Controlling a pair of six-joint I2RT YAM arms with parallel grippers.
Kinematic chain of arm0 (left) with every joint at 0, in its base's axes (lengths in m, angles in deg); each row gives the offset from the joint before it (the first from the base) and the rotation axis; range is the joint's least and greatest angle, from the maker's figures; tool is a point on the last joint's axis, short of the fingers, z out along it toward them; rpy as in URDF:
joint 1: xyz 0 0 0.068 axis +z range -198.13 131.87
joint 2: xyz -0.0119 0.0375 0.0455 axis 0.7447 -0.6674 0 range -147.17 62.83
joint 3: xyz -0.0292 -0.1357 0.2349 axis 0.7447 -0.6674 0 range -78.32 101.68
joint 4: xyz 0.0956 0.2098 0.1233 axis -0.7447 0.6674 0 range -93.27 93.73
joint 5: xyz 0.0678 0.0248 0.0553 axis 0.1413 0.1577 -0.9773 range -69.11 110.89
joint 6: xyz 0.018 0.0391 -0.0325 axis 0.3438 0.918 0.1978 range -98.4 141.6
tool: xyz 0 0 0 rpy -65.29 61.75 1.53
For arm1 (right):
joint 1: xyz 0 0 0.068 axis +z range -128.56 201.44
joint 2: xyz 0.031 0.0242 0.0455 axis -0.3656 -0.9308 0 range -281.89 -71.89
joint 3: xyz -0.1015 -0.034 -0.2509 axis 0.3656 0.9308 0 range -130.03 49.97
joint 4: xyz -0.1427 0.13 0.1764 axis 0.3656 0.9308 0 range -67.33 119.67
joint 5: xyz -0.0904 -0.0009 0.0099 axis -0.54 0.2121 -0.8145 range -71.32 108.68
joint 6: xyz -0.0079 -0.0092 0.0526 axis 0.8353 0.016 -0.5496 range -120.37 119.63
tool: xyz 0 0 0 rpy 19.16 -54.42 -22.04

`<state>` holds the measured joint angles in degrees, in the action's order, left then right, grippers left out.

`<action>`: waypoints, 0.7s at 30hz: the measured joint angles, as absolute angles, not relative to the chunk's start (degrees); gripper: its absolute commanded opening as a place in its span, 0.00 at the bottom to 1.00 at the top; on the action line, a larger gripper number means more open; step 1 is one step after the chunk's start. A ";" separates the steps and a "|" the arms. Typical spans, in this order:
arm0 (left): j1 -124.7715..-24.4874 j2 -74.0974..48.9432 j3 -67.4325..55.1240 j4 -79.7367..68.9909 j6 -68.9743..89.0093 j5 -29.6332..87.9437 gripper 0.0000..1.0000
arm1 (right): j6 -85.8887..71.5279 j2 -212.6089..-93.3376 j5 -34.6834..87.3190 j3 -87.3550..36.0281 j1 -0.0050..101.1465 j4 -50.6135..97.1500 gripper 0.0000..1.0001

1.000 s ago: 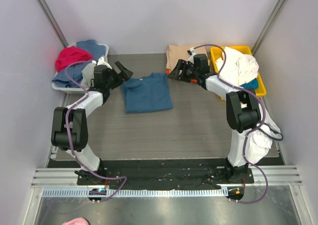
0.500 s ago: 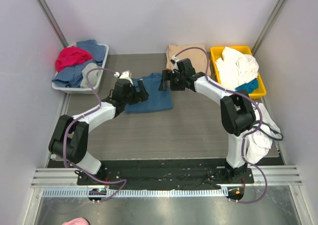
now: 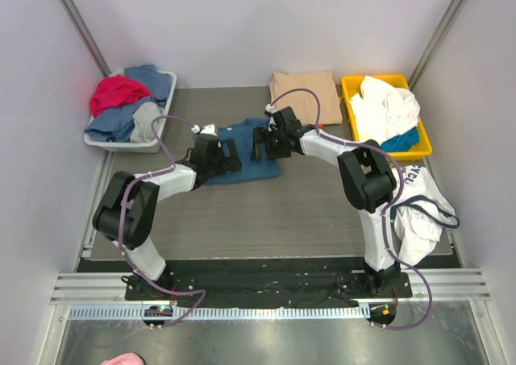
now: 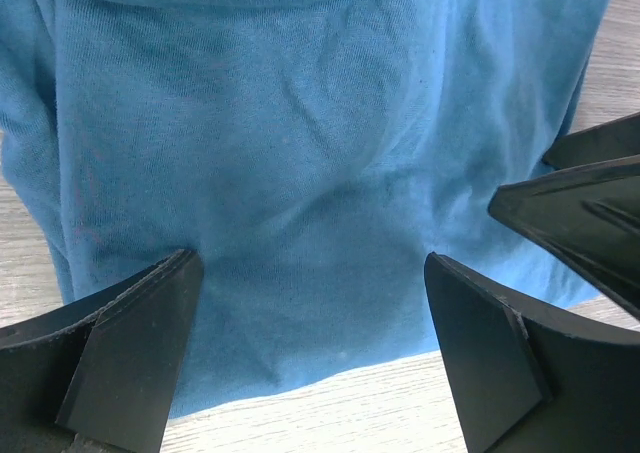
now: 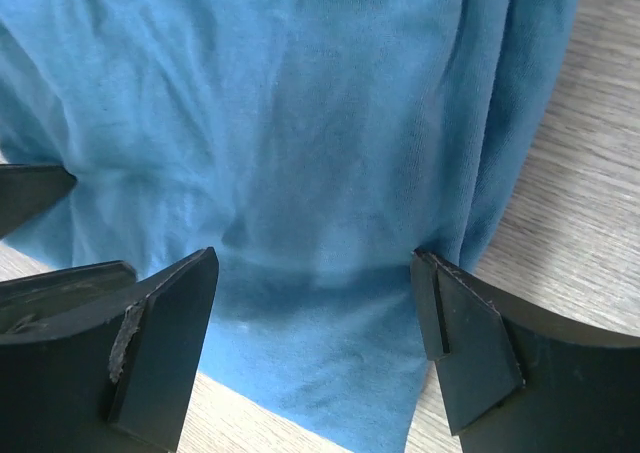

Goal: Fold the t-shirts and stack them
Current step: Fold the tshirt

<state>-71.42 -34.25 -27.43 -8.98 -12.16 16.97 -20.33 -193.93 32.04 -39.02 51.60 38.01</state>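
Over the blue t-shirt (image 3: 246, 162), we see the left gripper (image 4: 308, 265) and right gripper (image 5: 312, 260) both spread wide, fingertips seemingly touching its cloth.

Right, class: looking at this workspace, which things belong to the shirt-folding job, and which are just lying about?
Belongs to the job:
- teal-blue cloth t-shirt, in the middle
- tan folded cloth t-shirt, at the back

Probably just lying about:
- grey plastic bin of red and blue clothes
- yellow plastic tray of white clothes
- white garment draped at the right edge
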 measured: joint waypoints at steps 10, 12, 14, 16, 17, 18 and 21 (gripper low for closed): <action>-71.75 -33.75 -31.23 -13.66 -12.23 15.33 1.00 | -20.40 -193.03 29.77 -35.50 51.70 33.66 0.87; -71.75 -33.11 -32.24 -14.47 -12.40 15.38 1.00 | -20.42 -192.73 29.66 -34.82 51.70 32.96 0.87; -71.77 -32.15 -33.64 -15.24 -12.51 15.48 1.00 | -20.42 -192.12 29.64 -33.56 51.73 31.95 0.87; -71.96 -30.82 -35.30 -15.72 -12.88 15.59 1.00 | -20.46 -191.11 29.57 -31.68 51.84 30.92 0.87; -72.14 -29.99 -36.17 -15.76 -13.01 15.68 1.00 | -20.51 -190.41 29.55 -30.67 52.01 30.71 0.87; -72.34 -29.27 -36.89 -15.76 -13.23 15.83 1.00 | -20.57 -189.76 29.51 -29.73 52.14 30.57 0.87; -73.25 -26.05 -39.93 -15.48 -14.26 15.99 1.00 | -20.70 -187.22 29.31 -26.17 52.97 30.38 0.87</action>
